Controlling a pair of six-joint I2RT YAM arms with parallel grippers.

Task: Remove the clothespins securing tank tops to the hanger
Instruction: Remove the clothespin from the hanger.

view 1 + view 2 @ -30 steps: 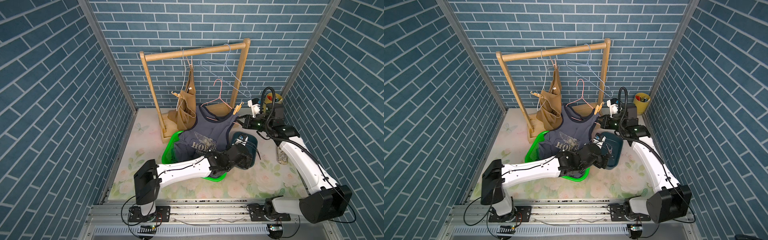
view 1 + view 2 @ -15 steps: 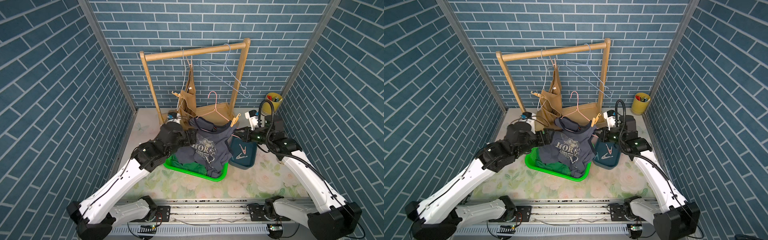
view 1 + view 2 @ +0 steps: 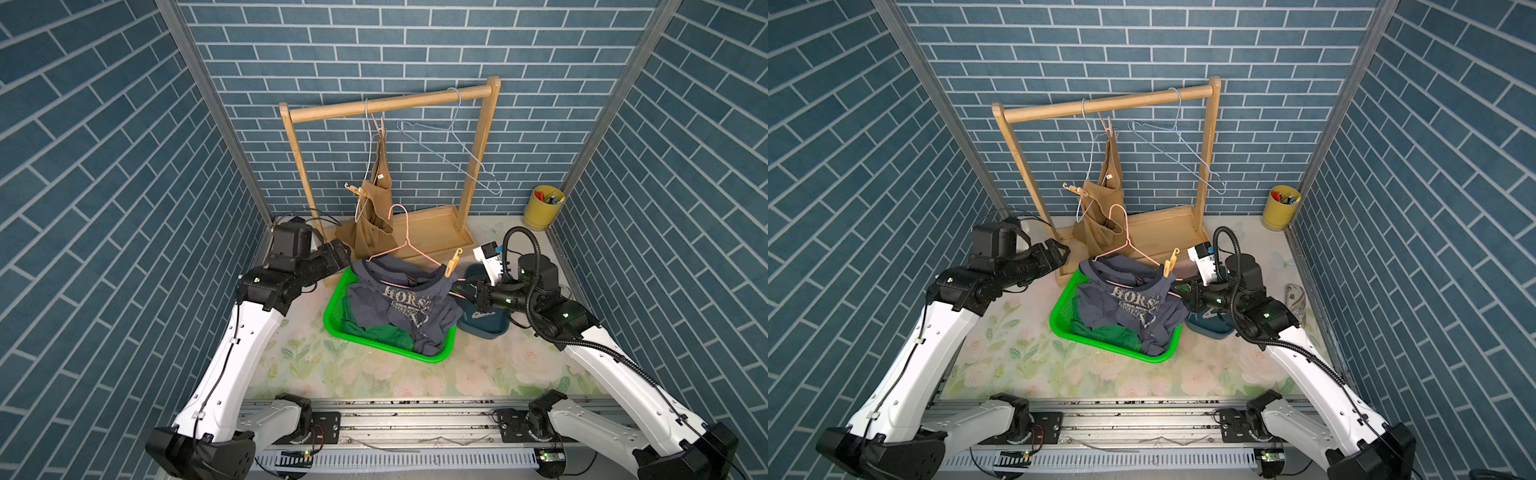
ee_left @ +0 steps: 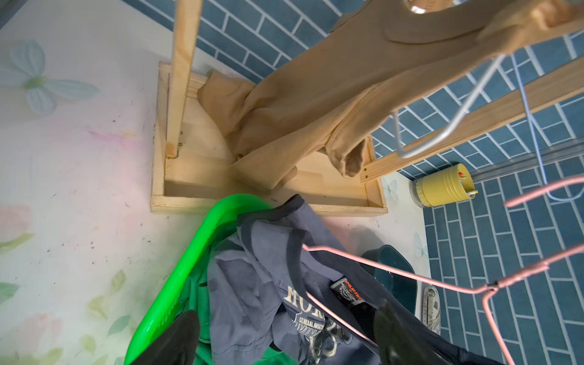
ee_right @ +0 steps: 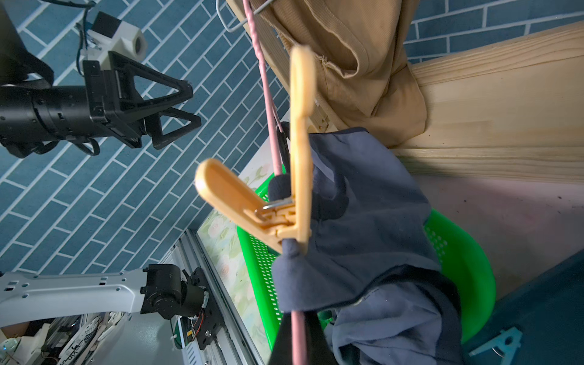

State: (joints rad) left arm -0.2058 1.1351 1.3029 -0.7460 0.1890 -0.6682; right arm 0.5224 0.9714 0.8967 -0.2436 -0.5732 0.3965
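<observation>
**Right gripper** (image 3: pixel 456 288): jaws pressed together, pinching the right end of the pink hanger (image 3: pixel 409 245). It sits right of frame centre in both top views. In the right wrist view the pink wire runs between its dark fingers (image 5: pixel 279 344).

**Left gripper** (image 3: pixel 1065 254): jaws spread, holding nothing. It sits left of frame centre, near the left corner of the rack (image 3: pixel 390 106) base and apart from the basket (image 3: pixel 332 320). The right wrist view confirms the open gap (image 5: pixel 194 106).

**Yellow clothespin** (image 3: pixel 453 262): clamped on the navy strap of the blue top (image 3: pixel 399 303), fixing it to the hanger's right shoulder. It is just beside the right gripper's tips. Its handles point up and are not squeezed (image 5: pixel 284 189).

**Blue top**: hangs from that strap, and its body is slumped into the green basket at frame centre. It lies over the green top (image 3: pixel 382 334).

**Tan top** (image 3: pixel 376 199): hangs from the silver hanger (image 3: pixel 368 137) on the rack rail, above frame centre, with its hem resting on the rack base.
- The upper clothespin (image 3: pixel 380 126) grips it near the hook.
- The lower clothespin (image 3: pixel 355 190) grips its other strap and points toward frame left.

**Tray** (image 3: pixel 488 330): dark teal, just right of the basket, below the right gripper. It holds a teal clothespin (image 5: pixel 493 346).
</observation>
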